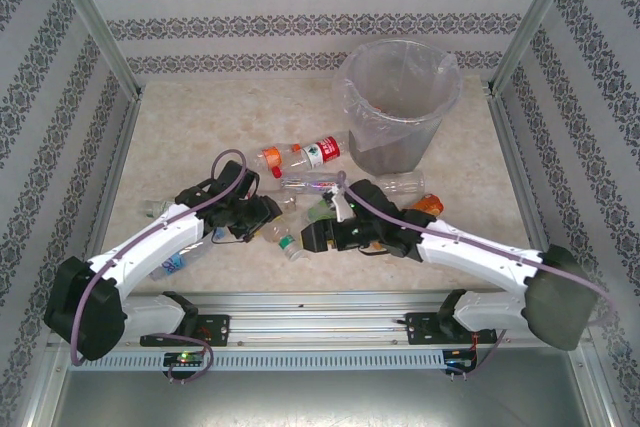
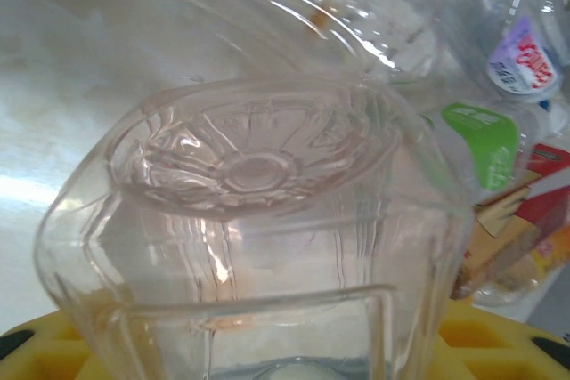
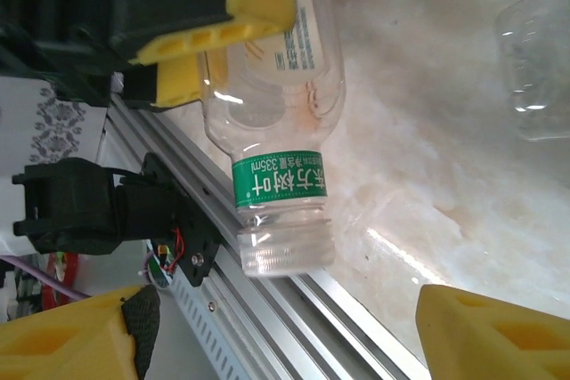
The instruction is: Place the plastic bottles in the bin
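Progress is judged slight: most plastic bottles point(image 1: 318, 153) are seen loose on the bench point(image 1: 190, 117), clustered between the arms and the bin point(image 1: 395, 147), which stands at the back, just right of centre. Whether anything lies inside its liner cannot be told. The left pincer point(image 1: 262, 219) is clamped on a clear bottle point(image 3: 276, 122) with a green neck band, held low over the bench. The right pincer point(image 3: 285, 344) is held apart, that bottle's capped end just ahead of its fingers, nothing gripped. Lifting, carrying and dropping are judged to be left for nearly every bottle.
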Motion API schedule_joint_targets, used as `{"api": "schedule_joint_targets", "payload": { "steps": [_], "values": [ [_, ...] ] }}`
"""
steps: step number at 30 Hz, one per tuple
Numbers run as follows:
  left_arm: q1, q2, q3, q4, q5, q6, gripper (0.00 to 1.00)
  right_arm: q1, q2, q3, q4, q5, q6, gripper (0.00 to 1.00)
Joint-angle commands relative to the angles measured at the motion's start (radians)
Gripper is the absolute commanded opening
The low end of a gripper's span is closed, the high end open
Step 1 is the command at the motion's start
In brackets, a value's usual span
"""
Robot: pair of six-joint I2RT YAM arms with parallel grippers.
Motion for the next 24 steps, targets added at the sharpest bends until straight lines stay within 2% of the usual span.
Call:
{"api": "schedule_joint_targets", "payload": {
  "steps": [1,13,24],
  "values": [
    [-0.001,-0.026,0.031,0.055,0.051,-0.044,0.47,0.022,0.055,0.056,0.077,0.005,0.012,0.75],
    [-0.005,-0.037,0.039,0.070,0.063,-0.055,0.47,0.059,0.183,0.103,0.130,-0.008,0.023,0.65],
    [-0.005,-0.042,0.040,0.083,0.067,-0.049,0.49,0.060,0.167,0.108,0.105,0.006,0.014,0.41]
  ]
}}
